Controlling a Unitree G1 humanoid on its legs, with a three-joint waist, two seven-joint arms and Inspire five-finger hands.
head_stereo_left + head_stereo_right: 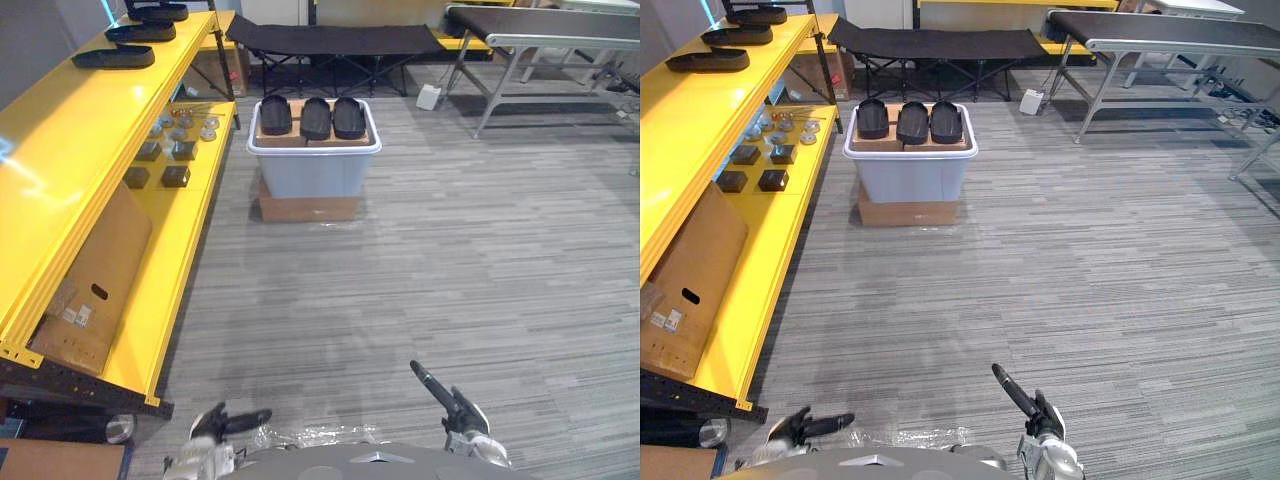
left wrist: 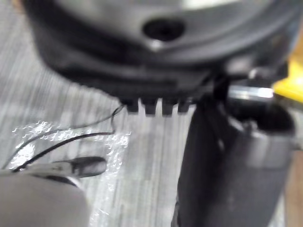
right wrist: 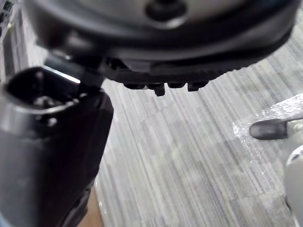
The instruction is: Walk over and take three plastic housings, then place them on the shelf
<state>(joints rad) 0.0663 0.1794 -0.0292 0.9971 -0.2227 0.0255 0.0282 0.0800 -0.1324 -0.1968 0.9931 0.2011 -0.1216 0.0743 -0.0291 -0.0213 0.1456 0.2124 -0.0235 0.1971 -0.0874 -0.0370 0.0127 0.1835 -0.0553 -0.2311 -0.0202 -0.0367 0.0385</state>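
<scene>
Left eye view looks down at a big yellow shelf (image 1: 60,150) along the robot's left side and a wide grey floor (image 1: 420,260) ahead. Far across the floor stands a pale tub (image 1: 312,170) on a brown box (image 1: 308,208). Three black housings (image 1: 315,118) lie in a row on top of the tub, side by side. These look like the ones to take. Some other black housings (image 1: 113,57) lie on the top of the shelf.

I think the job is at the walking step, and nothing is picked up yet. Next the robot needs to walk straight to the tub, stop close, and lift its arms to reach the row.

Both arms hang low near the body. The left hand (image 1: 222,424) is loose and holds nothing. The right hand (image 1: 450,400) has its fingers out straight, pointing forward, and it is empty too.
</scene>
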